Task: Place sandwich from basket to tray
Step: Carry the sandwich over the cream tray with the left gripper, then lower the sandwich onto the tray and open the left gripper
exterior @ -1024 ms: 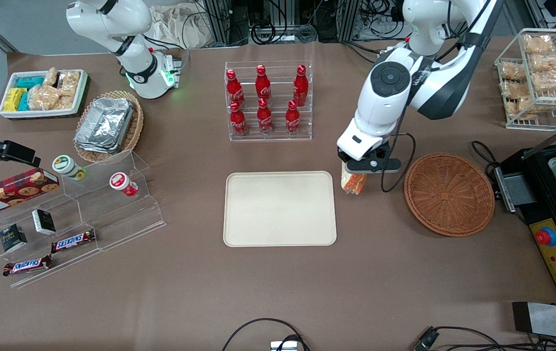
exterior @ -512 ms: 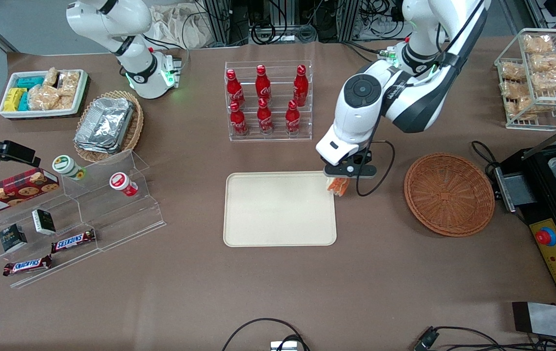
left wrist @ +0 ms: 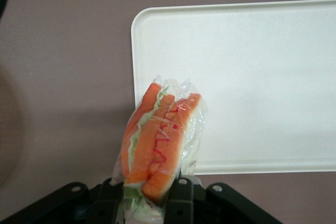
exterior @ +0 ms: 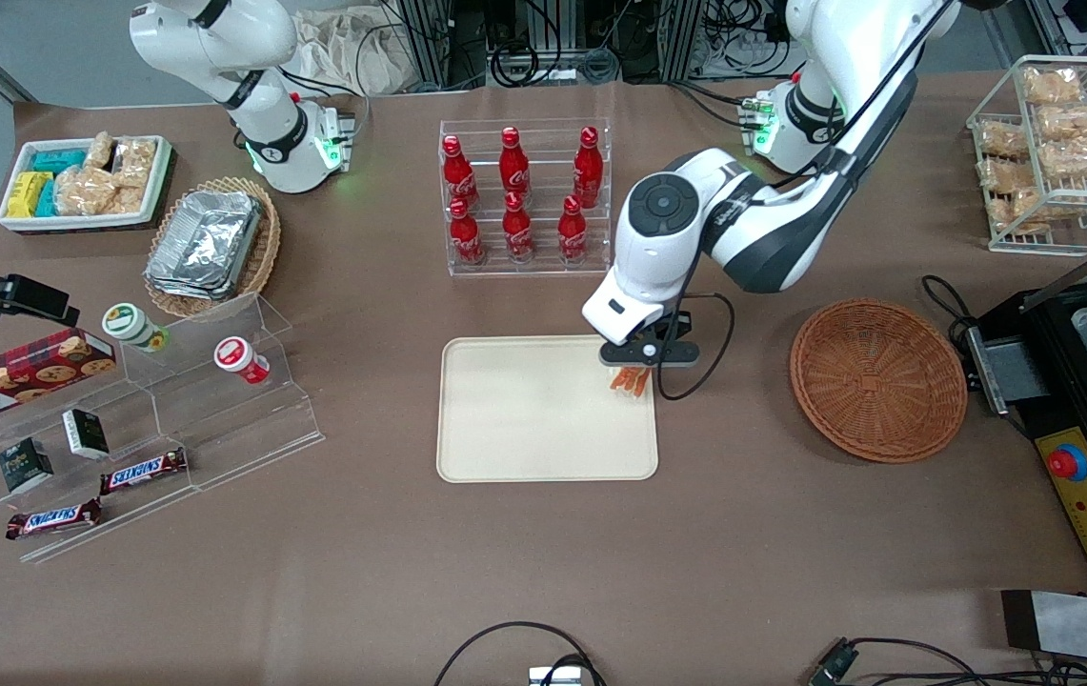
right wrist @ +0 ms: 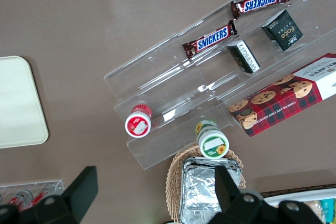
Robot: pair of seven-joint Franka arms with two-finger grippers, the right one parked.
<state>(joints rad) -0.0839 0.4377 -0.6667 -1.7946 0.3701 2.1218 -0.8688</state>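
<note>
Sandwich (exterior: 632,379): just one, wrapped, orange-red and green filling showing, hanging over the tray's corner nearest the basket
Gripper (exterior: 636,367): pinching the sandwich between its fingers (left wrist: 181,200), up above the tray
Tray (exterior: 524,419): one, cream, bare
Basket (exterior: 876,379): one round wicker one, toward the working arm's end of the table
Cola bottles (exterior: 517,195): six red ones in a clear rack
Snickers bars (exterior: 97,494): two, name easy to read
Cookie box (exterior: 19,374): one, reads "Walkers"
Small dark boxes (exterior: 55,448): two, one reads "fore"
</note>
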